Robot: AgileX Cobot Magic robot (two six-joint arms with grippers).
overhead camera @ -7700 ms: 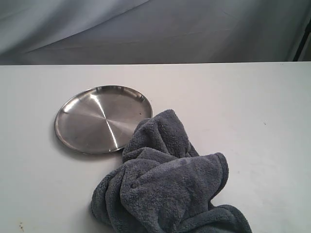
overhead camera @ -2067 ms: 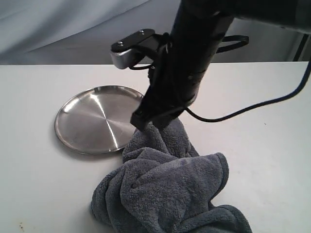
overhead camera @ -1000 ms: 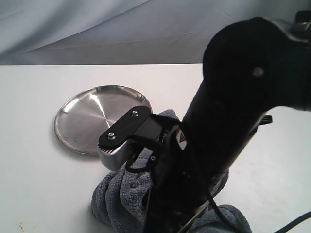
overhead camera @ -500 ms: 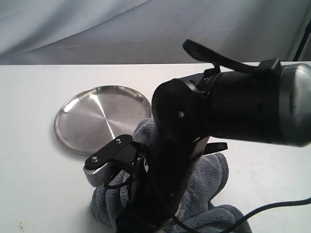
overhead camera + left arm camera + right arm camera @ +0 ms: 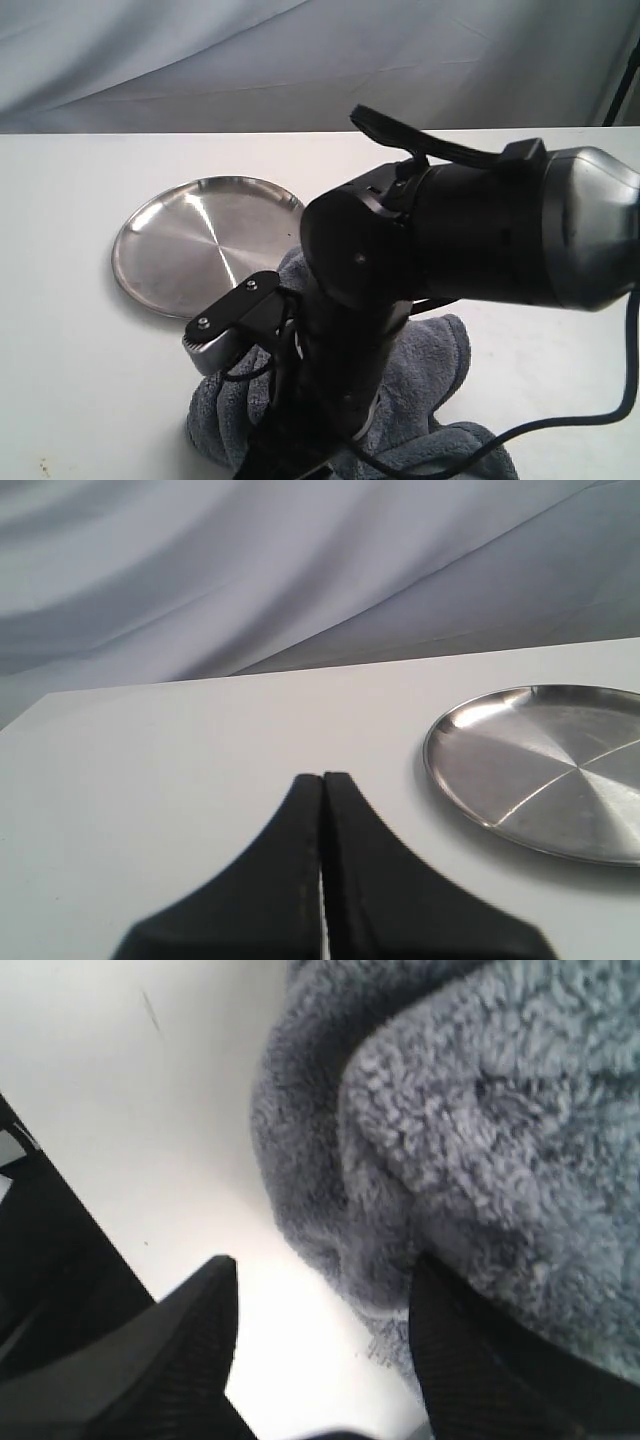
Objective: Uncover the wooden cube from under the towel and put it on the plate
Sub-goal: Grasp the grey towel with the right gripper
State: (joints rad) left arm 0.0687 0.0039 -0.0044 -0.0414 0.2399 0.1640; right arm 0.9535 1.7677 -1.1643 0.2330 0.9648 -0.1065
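Right claw (image 5: 320, 1360): spread, low over table (image 5: 70, 380), one finger against towel (image 5: 480, 1110) edge.
Left claw (image 5: 322, 790): pressed together, empty, short of plate (image 5: 540, 770).
Towel: heaped just beside plate, right arm (image 5: 450, 240) blocking most.
Wooden cube: hidden.

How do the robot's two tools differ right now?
The left tool is shut tight, while the right tool is spread open. The left tool faces bare table beside the plate, while the right tool sits at the edge of the towel. Both are black.
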